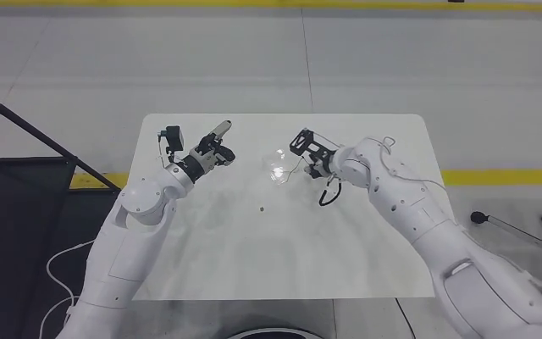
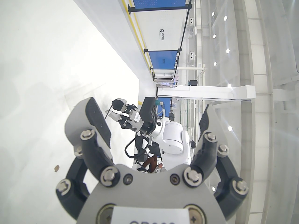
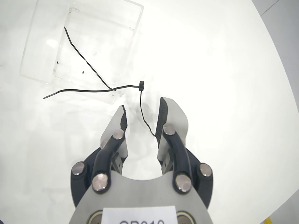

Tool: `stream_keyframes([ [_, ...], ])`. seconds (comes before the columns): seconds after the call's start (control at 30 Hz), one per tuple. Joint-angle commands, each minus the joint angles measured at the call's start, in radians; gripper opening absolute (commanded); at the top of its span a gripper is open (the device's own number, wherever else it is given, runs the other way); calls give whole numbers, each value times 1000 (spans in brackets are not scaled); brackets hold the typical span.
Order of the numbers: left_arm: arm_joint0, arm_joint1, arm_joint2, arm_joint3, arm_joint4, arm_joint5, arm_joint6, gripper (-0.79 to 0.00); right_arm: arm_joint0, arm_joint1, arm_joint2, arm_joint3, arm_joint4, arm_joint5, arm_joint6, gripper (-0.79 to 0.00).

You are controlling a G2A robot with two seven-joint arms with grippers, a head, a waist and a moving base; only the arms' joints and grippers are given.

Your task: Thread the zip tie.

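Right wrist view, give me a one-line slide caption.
Open right gripper above a black zip tie lying partly across a clear plastic tray on a white table.

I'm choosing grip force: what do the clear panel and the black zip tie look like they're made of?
Clear panel: looks like rigid acrylic or similar plastic, glossy; the table shows through it and its edges are crisp. Zip tie: probably nylon, matte black; a thin strap that bends in loose curves, with a small blocky head.
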Motion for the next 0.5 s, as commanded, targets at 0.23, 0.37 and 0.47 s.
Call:
stream_keyframes([
  [0.23,0,0,0,0,0,0,0,0,11,-17,11,35,-7,-19,-13,-662],
  [0.37,0,0,0,0,0,0,0,0,16,-20,24,37,-9,-27,-21,-785],
  [0.47,0,0,0,0,0,0,0,0,19,-19,35,32,-14,-30,-21,-785],
])
